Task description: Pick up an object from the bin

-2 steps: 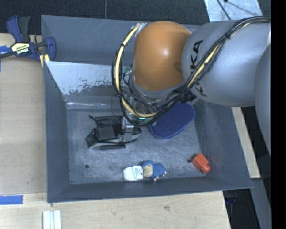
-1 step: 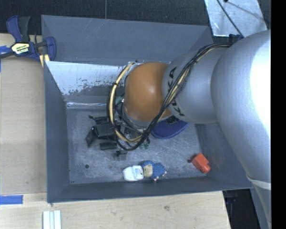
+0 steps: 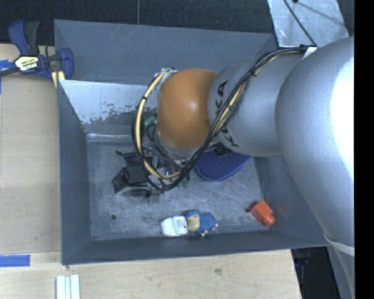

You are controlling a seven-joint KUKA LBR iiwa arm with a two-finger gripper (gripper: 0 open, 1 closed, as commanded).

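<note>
My claw point(image 3: 151, 167) is low in the bin point(image 3: 75, 185), left of centre on its floor, hanging below the orange cover point(image 3: 184, 108) on my wrist with the cables looped round it. From above, my wrist and those cables hide most of it, so I cannot tell how far open it is, nor whether it has hold of anything. The small black thing point(image 3: 123, 180) of irregular, angular shape that shows from under the wrist and cables is part of my claw itself. Whether I am round an item or only beside one I cannot make out. The things I can see lie apart from me. A flat blue piece point(image 3: 227, 165) sits right of my claw, partly under my arm. A small orange-red block point(image 3: 262, 213) rests near the bin's right wall. A white and blue toy-like thing point(image 3: 188, 223) lies along the near wall. As I judge it, the reach down into the bin is done and I am at the level where a grasp is made. What is left is to close firmly on one thing, and lift it clear of the floor. Nothing appears raised off the floor yet, so the pick itself is not complete.
</note>
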